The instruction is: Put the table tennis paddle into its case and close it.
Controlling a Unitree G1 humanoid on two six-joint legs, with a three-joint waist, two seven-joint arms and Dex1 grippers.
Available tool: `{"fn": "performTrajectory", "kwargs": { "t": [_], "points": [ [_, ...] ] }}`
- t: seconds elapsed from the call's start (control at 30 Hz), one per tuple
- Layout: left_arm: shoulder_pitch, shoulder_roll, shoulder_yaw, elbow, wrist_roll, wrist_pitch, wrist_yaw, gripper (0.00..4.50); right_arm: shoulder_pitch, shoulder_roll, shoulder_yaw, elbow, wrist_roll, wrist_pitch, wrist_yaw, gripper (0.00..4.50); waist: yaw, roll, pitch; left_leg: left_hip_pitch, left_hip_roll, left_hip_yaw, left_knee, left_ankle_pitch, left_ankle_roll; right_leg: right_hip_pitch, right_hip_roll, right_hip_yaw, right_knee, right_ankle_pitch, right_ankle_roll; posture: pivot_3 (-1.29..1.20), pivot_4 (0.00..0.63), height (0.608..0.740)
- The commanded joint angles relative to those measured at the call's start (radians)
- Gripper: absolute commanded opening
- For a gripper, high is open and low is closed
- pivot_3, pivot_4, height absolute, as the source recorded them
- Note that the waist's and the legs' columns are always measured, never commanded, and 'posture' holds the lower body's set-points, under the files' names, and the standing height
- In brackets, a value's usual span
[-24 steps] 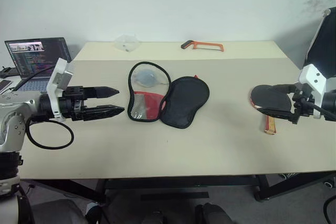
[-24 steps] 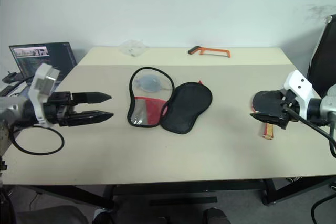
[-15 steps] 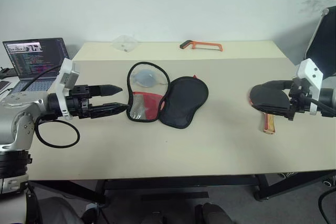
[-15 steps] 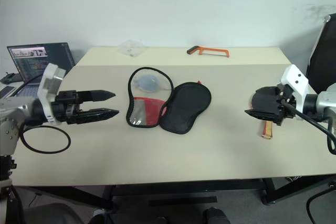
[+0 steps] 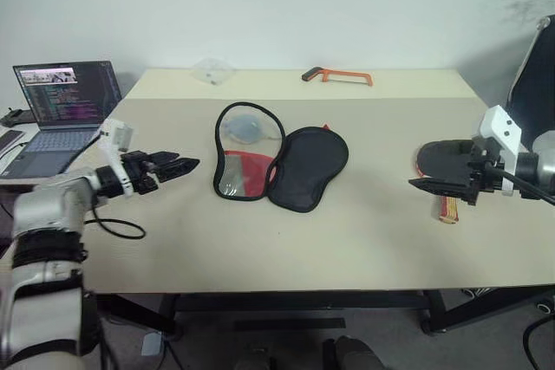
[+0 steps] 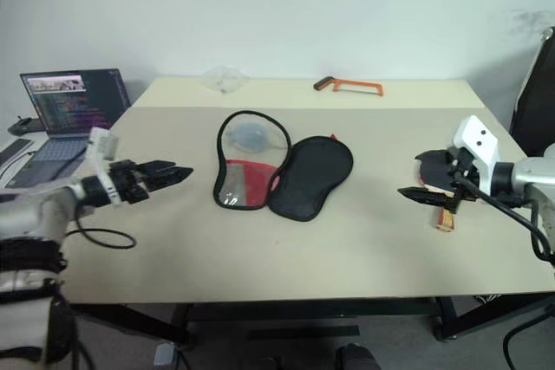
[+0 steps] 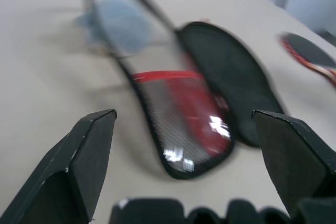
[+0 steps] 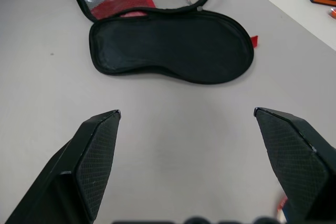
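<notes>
The case [image 5: 308,166] lies unzipped and spread flat at the table's middle. Its black half is on the right and its mesh-and-red half [image 5: 243,171] on the left. A grey lump on a cord [image 5: 243,127] rests in the upper part of the left half. The table tennis paddle [image 5: 444,159] lies near the right edge, black face up, with its striped handle [image 5: 447,208] pointing toward me. My right gripper [image 5: 422,178] hovers open over the paddle's left side and points toward the case. My left gripper [image 5: 184,165] is open and empty, a short way left of the case.
An open laptop [image 5: 65,101] stands off the table's left side. An orange hacksaw [image 5: 338,76] and a clear plastic bag [image 5: 212,69] lie along the far edge. A black cable loop [image 5: 117,230] hangs from my left arm. A dark chair [image 5: 533,75] is at the right.
My left arm has sunk lower and drawn back a little from the case. The right gripper has edged slightly left over the paddle. The view itself has shifted somewhat.
</notes>
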Motion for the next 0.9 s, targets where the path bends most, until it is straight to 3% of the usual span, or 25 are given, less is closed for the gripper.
{"fn": "performTrajectory", "kwargs": {
  "t": [0.03,0.37,0.6,0.73,0.9],
  "points": [
    [-0.094,-0.079,-0.010,0.133,0.046,-0.082,0.034,4.50,0.001,0.004,-0.022,-0.051,0.007,0.007,-0.028,4.47,0.008,0.000,0.000,0.000,0.000,0.000,0.000,0.000,0.000,0.000,0.000,0.000,0.000,0.002,-0.003,0.00,0.150,0.740],
    [-0.201,-0.254,-0.007,0.400,0.172,-0.285,0.242,4.50,0.073,-0.012,-0.091,-0.121,0.038,0.050,-0.057,4.47,0.011,-0.001,0.000,0.000,0.000,-0.001,0.000,0.000,0.000,0.000,-0.003,0.001,0.000,0.003,-0.004,0.00,0.150,0.740],
    [-0.206,-0.298,0.017,0.409,0.163,-0.297,0.191,4.50,0.077,-0.012,-0.094,-0.131,0.045,0.057,-0.071,4.47,0.013,-0.001,0.000,0.000,0.000,-0.002,0.000,0.000,0.000,0.000,-0.002,0.000,0.000,0.003,-0.004,0.00,0.150,0.740],
    [-0.195,-0.332,0.011,0.340,0.146,-0.249,0.107,3.32,0.061,0.000,-0.076,-0.120,0.040,0.051,-0.076,4.50,0.013,-0.001,0.000,0.000,-0.001,-0.002,0.000,0.000,0.000,0.000,-0.002,0.000,0.000,0.003,-0.004,0.00,0.150,0.740],
    [-0.135,-0.392,-0.025,0.191,0.141,-0.150,0.053,1.47,0.045,0.012,-0.060,-0.110,0.036,0.041,-0.077,4.50,0.013,-0.001,0.000,0.000,-0.001,-0.002,0.000,0.000,0.000,0.000,-0.001,0.000,0.000,0.003,-0.004,0.00,0.150,0.740]
  ]
}}
